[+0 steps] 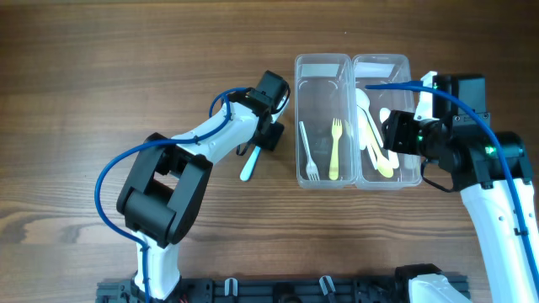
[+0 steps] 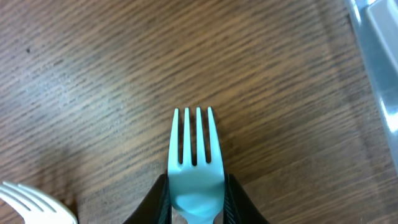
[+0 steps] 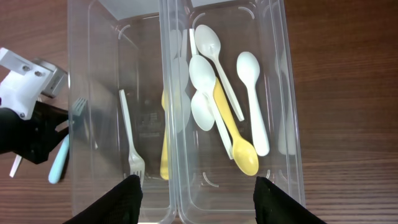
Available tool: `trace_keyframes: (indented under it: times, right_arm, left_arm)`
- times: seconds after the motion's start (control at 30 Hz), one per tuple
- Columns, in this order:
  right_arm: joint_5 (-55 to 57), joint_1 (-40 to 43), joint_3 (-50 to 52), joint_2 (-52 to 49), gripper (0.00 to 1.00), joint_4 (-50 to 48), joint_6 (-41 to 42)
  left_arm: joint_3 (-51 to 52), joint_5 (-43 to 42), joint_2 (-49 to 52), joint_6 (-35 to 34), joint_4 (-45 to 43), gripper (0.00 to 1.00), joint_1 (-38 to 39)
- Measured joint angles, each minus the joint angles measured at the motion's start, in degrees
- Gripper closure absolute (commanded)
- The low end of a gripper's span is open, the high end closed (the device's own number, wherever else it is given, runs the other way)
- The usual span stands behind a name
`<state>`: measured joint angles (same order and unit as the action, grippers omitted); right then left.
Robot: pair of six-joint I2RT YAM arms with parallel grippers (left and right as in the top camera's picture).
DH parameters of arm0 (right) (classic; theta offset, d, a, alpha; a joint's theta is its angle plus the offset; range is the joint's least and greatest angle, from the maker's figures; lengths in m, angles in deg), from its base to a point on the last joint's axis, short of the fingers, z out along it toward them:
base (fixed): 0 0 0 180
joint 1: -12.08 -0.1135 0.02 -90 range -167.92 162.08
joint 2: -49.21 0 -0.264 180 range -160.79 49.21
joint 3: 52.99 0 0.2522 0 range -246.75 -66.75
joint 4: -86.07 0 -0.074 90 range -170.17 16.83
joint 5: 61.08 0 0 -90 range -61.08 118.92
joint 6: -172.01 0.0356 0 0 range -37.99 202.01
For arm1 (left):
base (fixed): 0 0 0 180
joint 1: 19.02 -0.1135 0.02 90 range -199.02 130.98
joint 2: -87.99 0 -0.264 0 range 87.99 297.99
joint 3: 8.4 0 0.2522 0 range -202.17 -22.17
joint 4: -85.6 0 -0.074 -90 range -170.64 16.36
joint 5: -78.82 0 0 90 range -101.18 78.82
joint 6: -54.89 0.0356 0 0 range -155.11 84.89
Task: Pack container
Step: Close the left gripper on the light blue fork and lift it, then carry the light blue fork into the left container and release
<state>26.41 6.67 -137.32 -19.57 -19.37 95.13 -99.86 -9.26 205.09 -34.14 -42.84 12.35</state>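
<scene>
Holds a light blue fork (image 2: 194,155) in the left gripper (image 2: 196,199), with the dark fingers (image 2: 155,202) pressed on both sides of the neck, just under the tines. Points the four tines forward over the wooden table (image 2: 93,74); cannot tell whether the fork touches the wood. Just beside, at the lower left corner of this wrist view, lying on the table: the tines of a loose white fork (image 2: 31,202), apart from the light blue fork. Farther, at the right edge, only a clear wall of the left container (image 2: 379,56), near the fork but not touching it.

On the other side, grasps nothing. Partly open: the black fingers (image 3: 127,199) of the right gripper (image 3: 199,199), hanging above the near end of the two containers, in its wrist view about over the place where their walls meet. Under it, in the right container (image 3: 292,93), lying in a loose pile: several white spoons (image 3: 252,93) and one yellow spoon (image 3: 239,146), bowl toward the near end. In the left container, flat on the bottom, side by side and apart: a white fork (image 3: 132,149), tines toward the near end, and a yellow fork (image 3: 165,149), tines toward the far end. Beyond the left wall, seen through the plastic: the left gripper with the light blue fork, outside the container and just beside it.
</scene>
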Motion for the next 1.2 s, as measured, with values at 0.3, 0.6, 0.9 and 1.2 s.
trace_keyframes:
  times: [0.3, 0.6, 0.9, 1.2]
  right_arm:
    - [0.00, 0.00, 0.00, 0.00, 0.42, 0.02, 0.00]
    - [0.00, 0.00, 0.00, 0.00, 0.42, 0.02, 0.00]
    - [0.00, 0.00, 0.00, 0.00, 0.42, -0.07, 0.00]
    - [0.26, 0.00, 0.00, 0.11, 0.35, -0.63, -0.39]
  left_arm:
    - [-4.81, 3.98, -0.63, 0.00, 12.24, 0.94, 0.00]
    - [-14.01, 5.16, -10.34, -2.29, 16.35, 0.96, 2.64]
    - [-16.20, 4.00, -14.95, -11.45, 5.11, 0.96, 11.08]
    - [-16.11, 2.64, -6.27, -21.29, -0.63, 0.76, 13.25]
